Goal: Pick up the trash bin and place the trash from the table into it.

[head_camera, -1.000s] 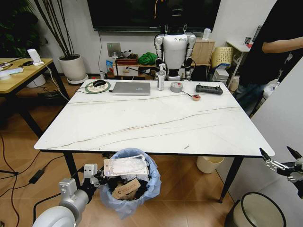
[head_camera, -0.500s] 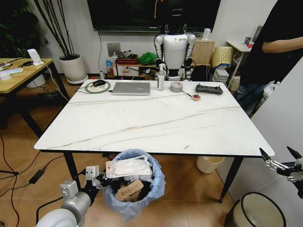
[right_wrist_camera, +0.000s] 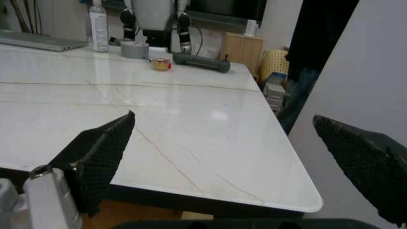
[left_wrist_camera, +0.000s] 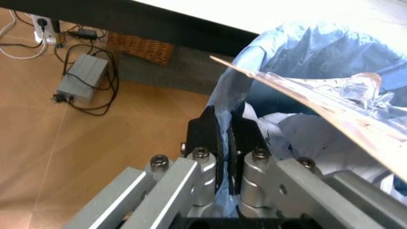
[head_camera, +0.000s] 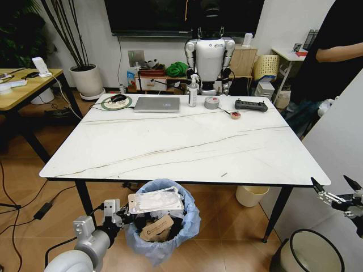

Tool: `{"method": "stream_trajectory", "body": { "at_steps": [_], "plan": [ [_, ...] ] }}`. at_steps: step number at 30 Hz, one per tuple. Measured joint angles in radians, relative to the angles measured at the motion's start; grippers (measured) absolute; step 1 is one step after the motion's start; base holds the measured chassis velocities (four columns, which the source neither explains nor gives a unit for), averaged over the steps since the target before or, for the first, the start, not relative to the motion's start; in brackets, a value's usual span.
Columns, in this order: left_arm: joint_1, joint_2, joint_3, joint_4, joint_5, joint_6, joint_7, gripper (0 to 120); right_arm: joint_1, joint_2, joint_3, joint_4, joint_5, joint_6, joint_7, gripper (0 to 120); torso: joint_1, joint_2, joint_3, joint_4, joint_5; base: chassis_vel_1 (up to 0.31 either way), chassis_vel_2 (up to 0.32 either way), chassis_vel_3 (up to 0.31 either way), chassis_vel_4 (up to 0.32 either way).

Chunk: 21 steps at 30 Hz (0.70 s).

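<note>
The left claw (left_wrist_camera: 224, 143) pinches the blue liner at the trash bin (head_camera: 161, 224)'s nine-o'clock rim, a grip for carrying it. The bin sits under the desk (head_camera: 181, 141)'s near edge at six o'clock, already full. The right claw (head_camera: 334, 195), spread wide and empty, waits at four o'clock.

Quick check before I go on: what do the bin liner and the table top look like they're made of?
The bin liner looks like thin light-blue plastic film: crinkled, slightly glossy, overhanging the trash bin, with the left gripper jaws pinched on its edge. The table top looks like polished marble or an imitation slab: white, thin grey-brown veins, glossy reflections in the right wrist view. Which, I can't tell.
</note>
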Motion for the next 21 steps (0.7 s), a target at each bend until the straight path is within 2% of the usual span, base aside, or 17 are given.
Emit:
{"method": "stream_trajectory", "body": {
  "at_steps": [21],
  "plan": [
    [-0.011,-0.031,0.002,0.024,0.012,0.003,0.005,0,0.0,0.0,0.0,0.0,0.0,0.0,0.0,100,-0.049,-0.111,-0.062,0.0,0.0,0.0,0.0,0.0,0.0]
  ]
}}
